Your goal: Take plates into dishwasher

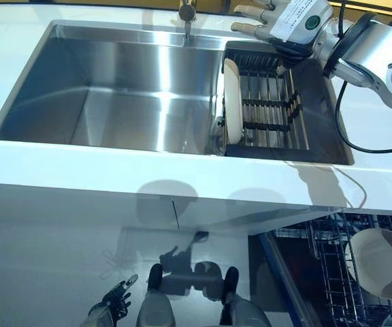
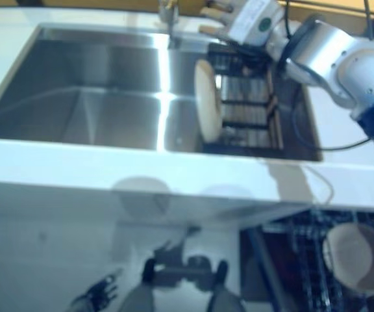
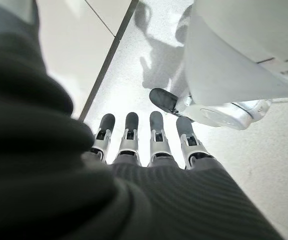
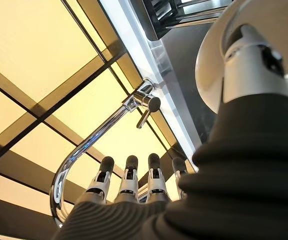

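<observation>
- R hand (image 1: 288, 24): fingers straight, empty, above rack (image 1: 267, 102) at sink's (image 1: 114, 95) back.
- Plate (image 1: 232, 101) upright in rack; another (image 1: 383, 262) in dishwasher (image 1: 332, 272).
- L hand (image 1: 111, 303) low, fingers relaxed.

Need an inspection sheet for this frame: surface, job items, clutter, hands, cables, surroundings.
Surface: white counter around a steel sink, basin bare.
Job's things: one plate on edge in the drying rack; a second plate in the open dishwasher rack below.
Clutter: nothing seen.
Hands: right hand open above the drying rack's far end, holding nothing; left hand open, low near the floor.
Cables: a black one from the right arm across the counter, right of the rack.
Surroundings: faucet behind the sink.
</observation>
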`<state>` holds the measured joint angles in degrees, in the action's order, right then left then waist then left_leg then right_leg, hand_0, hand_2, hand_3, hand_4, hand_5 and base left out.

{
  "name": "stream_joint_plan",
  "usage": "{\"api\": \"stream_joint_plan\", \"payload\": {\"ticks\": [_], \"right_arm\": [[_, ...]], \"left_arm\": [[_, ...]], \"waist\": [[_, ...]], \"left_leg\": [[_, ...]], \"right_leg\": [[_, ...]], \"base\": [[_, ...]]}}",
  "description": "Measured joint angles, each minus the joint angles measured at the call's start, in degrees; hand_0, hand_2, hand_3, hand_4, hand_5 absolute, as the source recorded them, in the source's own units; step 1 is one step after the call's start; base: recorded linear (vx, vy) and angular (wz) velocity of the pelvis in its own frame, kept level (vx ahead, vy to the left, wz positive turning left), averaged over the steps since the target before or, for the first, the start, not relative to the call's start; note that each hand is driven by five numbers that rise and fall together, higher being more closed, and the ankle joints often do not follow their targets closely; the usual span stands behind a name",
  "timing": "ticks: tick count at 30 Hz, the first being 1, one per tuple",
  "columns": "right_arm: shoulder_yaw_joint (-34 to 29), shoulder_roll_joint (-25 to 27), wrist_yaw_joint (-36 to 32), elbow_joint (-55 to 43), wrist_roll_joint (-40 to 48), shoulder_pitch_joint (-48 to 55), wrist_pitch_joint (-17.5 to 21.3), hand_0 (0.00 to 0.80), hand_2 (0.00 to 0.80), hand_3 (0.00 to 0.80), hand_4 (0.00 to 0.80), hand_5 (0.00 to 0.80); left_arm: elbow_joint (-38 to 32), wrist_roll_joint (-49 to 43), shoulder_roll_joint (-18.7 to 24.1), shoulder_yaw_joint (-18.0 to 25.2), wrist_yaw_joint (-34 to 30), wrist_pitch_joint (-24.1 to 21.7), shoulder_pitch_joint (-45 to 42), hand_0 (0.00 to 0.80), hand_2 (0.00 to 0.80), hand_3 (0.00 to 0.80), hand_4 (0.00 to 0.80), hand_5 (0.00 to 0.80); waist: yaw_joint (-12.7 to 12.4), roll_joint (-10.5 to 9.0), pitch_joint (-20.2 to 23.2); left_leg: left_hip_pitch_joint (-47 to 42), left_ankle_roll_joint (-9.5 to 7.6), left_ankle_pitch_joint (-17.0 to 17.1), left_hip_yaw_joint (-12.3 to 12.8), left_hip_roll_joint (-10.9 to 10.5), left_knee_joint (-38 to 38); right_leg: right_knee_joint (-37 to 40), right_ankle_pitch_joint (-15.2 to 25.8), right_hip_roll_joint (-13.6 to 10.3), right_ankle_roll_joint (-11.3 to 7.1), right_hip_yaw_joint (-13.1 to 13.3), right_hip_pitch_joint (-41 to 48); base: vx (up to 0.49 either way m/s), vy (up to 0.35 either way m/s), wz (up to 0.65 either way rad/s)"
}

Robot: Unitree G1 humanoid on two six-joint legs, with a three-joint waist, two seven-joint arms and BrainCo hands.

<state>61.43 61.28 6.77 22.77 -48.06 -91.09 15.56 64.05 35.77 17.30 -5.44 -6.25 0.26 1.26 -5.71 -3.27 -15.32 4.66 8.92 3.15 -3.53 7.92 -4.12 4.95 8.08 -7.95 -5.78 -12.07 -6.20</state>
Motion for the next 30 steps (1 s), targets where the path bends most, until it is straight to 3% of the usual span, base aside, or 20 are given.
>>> {"api": "stream_joint_plan", "payload": {"ticks": [6,30], "right_arm": [[0.05,-2.37,-0.94,-0.28,0.3,-0.35,-0.04,0.0,0.0,0.0,0.0,0.0],[0.04,-3.18,-4.99,-1.71,-0.82,-0.34,-0.67,0.0,0.0,0.0,0.0,0.0]], "left_arm": [[-0.04,0.01,0.6,0.0,-0.01,-0.04,0.19,0.0,0.0,0.0,0.0,0.0],[-0.1,0.02,1.44,0.03,-0.01,-0.97,0.52,0.0,0.0,0.0,0.0,0.0]], "waist": [[-0.54,-0.72,-0.39],[-1.27,-1.86,-1.69]], "left_leg": [[0.43,-0.01,0.01,-0.36,-0.13,0.0],[2.11,-0.02,0.03,-1.04,-0.24,0.53]], "right_leg": [[0.0,-0.08,-0.17,-0.1,-0.39,-0.12],[0.0,-0.12,-0.25,-0.11,-1.1,-1.1]], "base": [[-0.001,0.006,0.03],[-0.001,0.0,0.01]]}}
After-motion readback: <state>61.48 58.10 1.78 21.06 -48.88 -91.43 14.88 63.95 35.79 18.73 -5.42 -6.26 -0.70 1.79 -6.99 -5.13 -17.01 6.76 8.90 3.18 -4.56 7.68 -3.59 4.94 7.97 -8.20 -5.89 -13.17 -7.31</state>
